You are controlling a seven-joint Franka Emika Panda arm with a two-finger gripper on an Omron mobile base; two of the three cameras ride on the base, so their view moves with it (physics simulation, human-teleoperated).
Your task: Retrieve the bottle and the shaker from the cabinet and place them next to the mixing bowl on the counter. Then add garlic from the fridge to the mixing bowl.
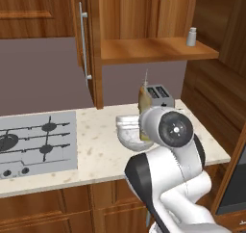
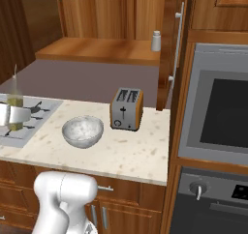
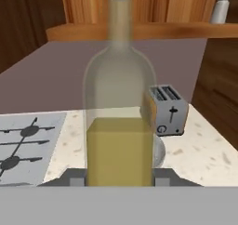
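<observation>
My gripper (image 3: pixel 119 178) is shut on the bottle (image 3: pixel 119 126), a clear bottle with yellow-green oil in its lower part. It is held upright above the counter (image 2: pixel 131 151). In the right base view the gripper (image 2: pixel 8 116) and the bottle (image 2: pixel 14 102) are at the left edge. In the left base view the bottle (image 1: pixel 143 98) peeks out behind my arm. The mixing bowl (image 2: pixel 83 130) (image 1: pixel 128 132) sits on the counter in front of the toaster. The pale shaker (image 1: pixel 191 36) (image 2: pixel 156 40) (image 3: pixel 219 8) stands on the open cabinet's shelf (image 1: pixel 153 49).
An orange-sided toaster (image 2: pixel 127 109) (image 1: pixel 158 96) (image 3: pixel 168 110) stands at the back of the counter. The grey gas hob (image 1: pixel 36 143) (image 3: pixel 23 140) lies to the left. The cabinet door (image 1: pixel 84 44) hangs open. An oven (image 2: pixel 218 107) fills the wall at the right.
</observation>
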